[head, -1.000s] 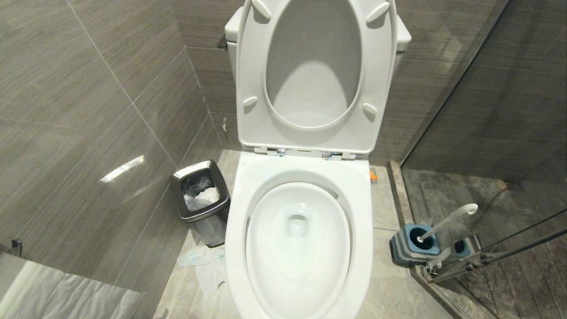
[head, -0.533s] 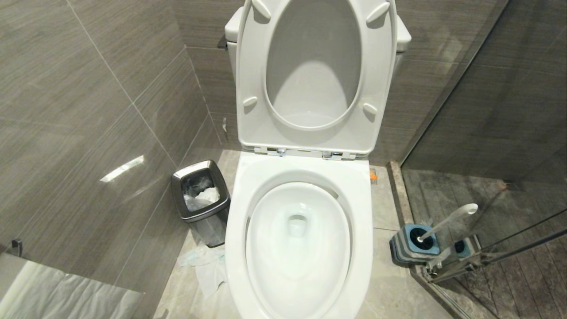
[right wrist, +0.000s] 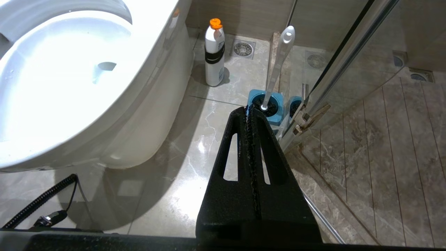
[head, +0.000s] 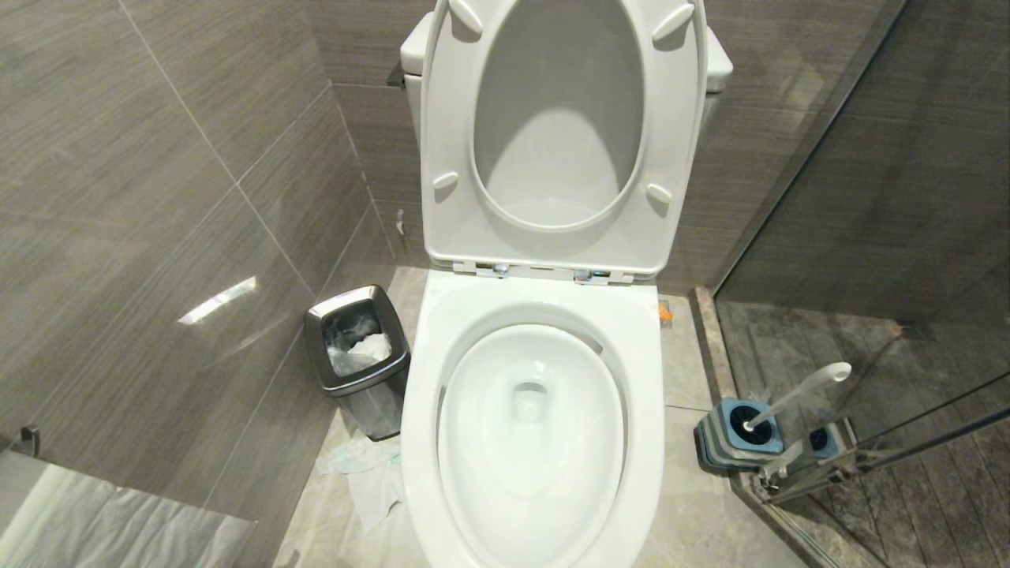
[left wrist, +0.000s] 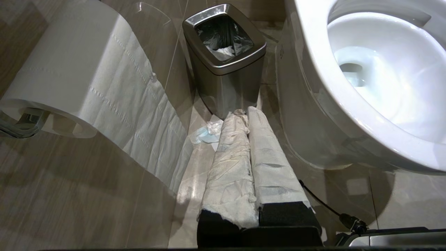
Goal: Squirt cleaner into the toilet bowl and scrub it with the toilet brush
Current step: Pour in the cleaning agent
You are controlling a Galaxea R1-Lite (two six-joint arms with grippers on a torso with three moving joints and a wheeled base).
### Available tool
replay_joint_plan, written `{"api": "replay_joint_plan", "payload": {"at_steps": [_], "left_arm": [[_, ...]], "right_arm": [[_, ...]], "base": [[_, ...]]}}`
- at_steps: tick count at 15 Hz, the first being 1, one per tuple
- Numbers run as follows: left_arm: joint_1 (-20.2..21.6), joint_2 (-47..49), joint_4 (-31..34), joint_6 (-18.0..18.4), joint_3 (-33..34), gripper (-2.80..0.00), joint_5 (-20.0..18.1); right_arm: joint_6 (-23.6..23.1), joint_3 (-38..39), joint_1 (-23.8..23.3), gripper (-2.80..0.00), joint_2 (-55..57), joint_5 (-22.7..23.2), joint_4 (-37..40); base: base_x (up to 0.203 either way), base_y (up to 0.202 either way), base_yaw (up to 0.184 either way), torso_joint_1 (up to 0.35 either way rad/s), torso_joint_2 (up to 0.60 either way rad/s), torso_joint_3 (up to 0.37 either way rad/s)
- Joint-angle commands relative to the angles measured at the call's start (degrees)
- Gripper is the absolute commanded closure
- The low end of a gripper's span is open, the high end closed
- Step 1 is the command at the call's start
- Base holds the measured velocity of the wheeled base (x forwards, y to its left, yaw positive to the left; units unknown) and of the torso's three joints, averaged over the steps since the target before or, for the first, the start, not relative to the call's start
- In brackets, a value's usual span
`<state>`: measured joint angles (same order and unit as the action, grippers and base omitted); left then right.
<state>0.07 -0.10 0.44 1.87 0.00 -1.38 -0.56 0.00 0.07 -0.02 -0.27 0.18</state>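
Observation:
The white toilet bowl (head: 533,315) stands in the middle with its seat and lid raised; its rim also shows in both wrist views (left wrist: 313,69) (right wrist: 146,52). The cleaner (right wrist: 214,52), a white bottle with an orange cap, stands on the floor beside the bowl's right side. The toilet brush (head: 797,394) (right wrist: 278,62) leans in its blue-and-grey holder (head: 730,438) (right wrist: 266,108) by the glass door. My left gripper (left wrist: 244,112), its fingers wrapped in white cloth, is shut and empty, low beside the bin. My right gripper (right wrist: 249,108) is shut and empty, short of the holder.
A small steel bin (head: 359,355) (left wrist: 224,52) stands left of the bowl, with crumpled paper (head: 367,473) on the floor. A paper roll (left wrist: 76,69) hangs on the left wall. A glass shower door (head: 868,237) with a metal hinge (right wrist: 308,118) bounds the right.

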Motion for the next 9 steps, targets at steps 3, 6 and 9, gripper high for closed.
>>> {"api": "replay_joint_plan", "payload": {"at_steps": [3, 6, 9], "left_arm": [[0.0, 0.1, 0.0, 0.0, 0.0, 0.00, 0.0], [0.0, 0.1, 0.0, 0.0, 0.0, 0.00, 0.0], [0.0, 0.1, 0.0, 0.1, 0.0, 0.00, 0.0]], "right_arm": [[-0.1, 0.1, 0.0, 0.00, 0.0, 0.0, 0.0], [-0.1, 0.1, 0.0, 0.00, 0.0, 0.0, 0.0], [-0.1, 0.1, 0.0, 0.00, 0.0, 0.0, 0.0]], "base": [[0.000, 0.000, 0.000, 0.000, 0.00, 0.000], [0.000, 0.000, 0.000, 0.000, 0.00, 0.000], [0.000, 0.000, 0.000, 0.000, 0.00, 0.000]]}}
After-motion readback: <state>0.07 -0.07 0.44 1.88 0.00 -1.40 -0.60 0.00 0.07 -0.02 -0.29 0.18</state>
